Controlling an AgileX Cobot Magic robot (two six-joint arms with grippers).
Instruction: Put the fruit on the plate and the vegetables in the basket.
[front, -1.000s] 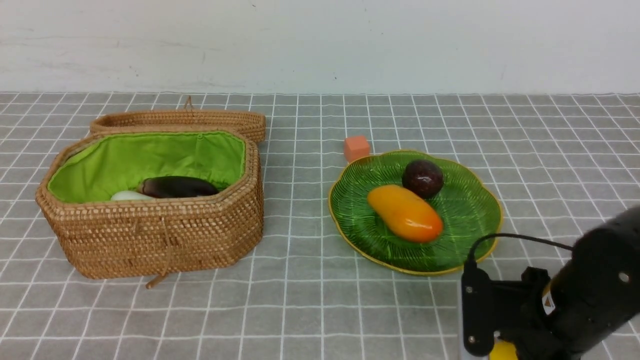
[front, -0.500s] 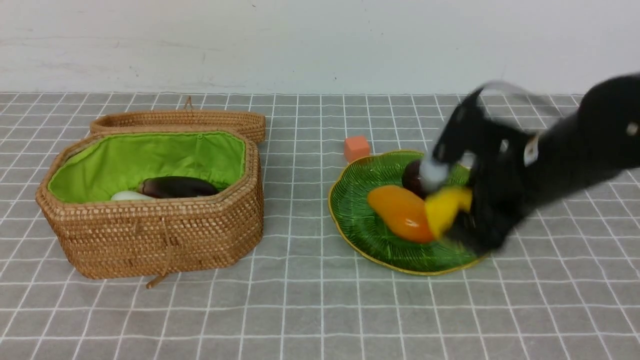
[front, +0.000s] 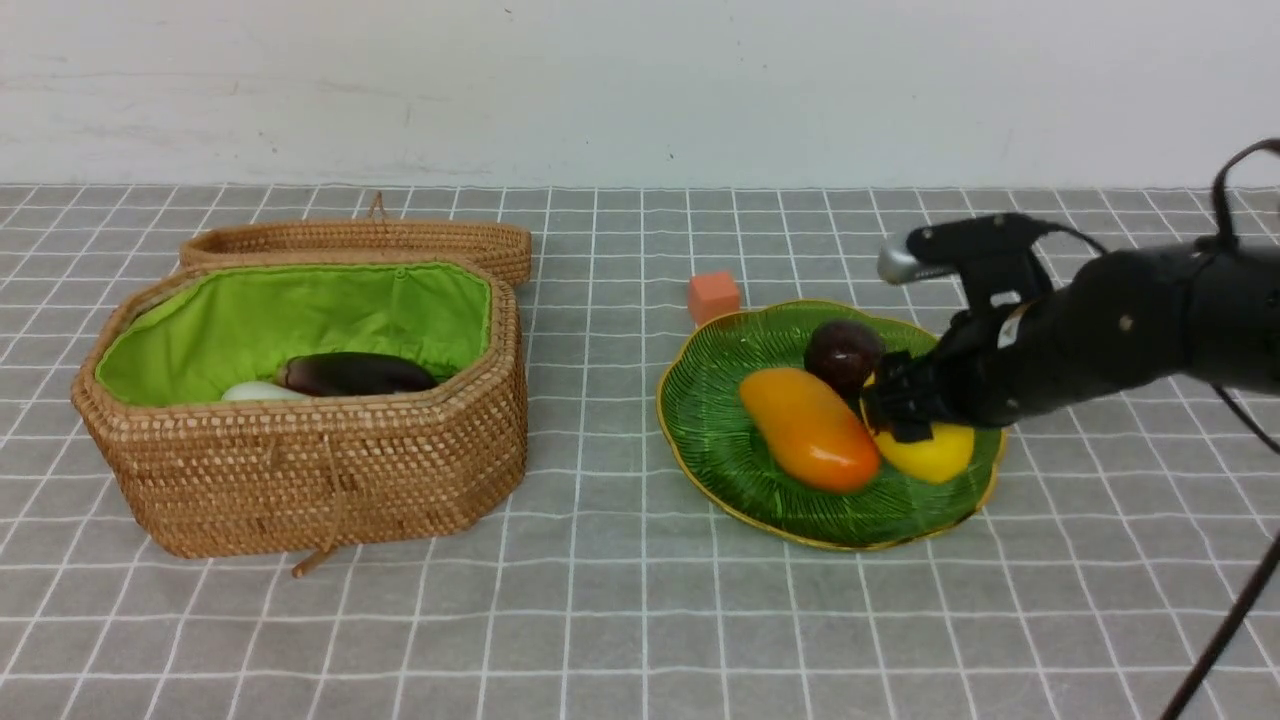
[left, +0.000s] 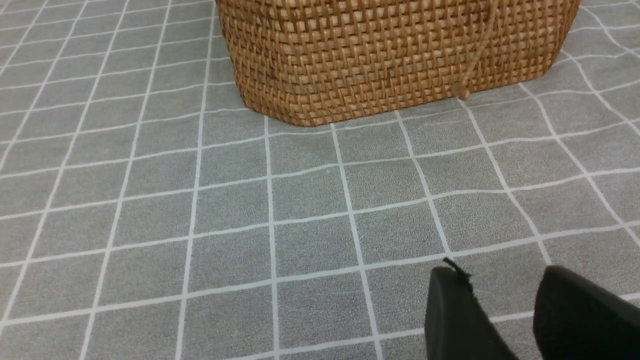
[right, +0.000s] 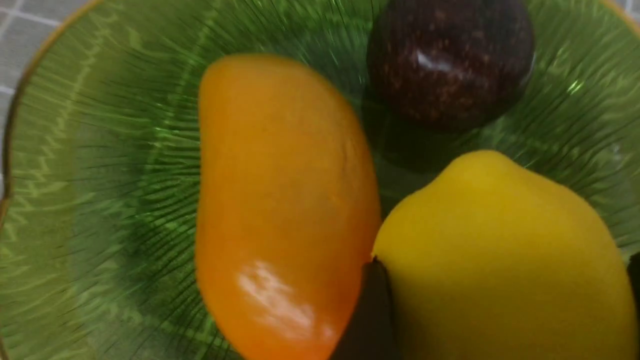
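Note:
The green plate (front: 730, 370) holds the orange-yellow mango (front: 808, 428), the dark maroon round fruit (front: 843, 355) and the yellow lemon (front: 930, 452). My right gripper (front: 905, 410) is down on the plate, shut on the lemon, which rests beside the mango. In the right wrist view the lemon (right: 500, 210) fills the space between my fingers, next to the mango (right: 280, 200) and the maroon fruit (right: 450, 60). The wicker basket (front: 300, 470) holds the purple eggplant (front: 355, 373) and the white radish (front: 258, 392); the chili is hidden. My left gripper (left: 500, 280) is open and empty, over the cloth in front of the basket (left: 390, 55).
A small orange-pink cube (front: 713, 296) sits just behind the plate's far left rim. The basket's lid (front: 360, 240) lies open behind it. A grey checked cloth covers the table; a white wall stands at the back.
My right arm swung the lemon from the near right table edge up and over to the plate, then lowered it beside the mango. The mango shifted slightly.

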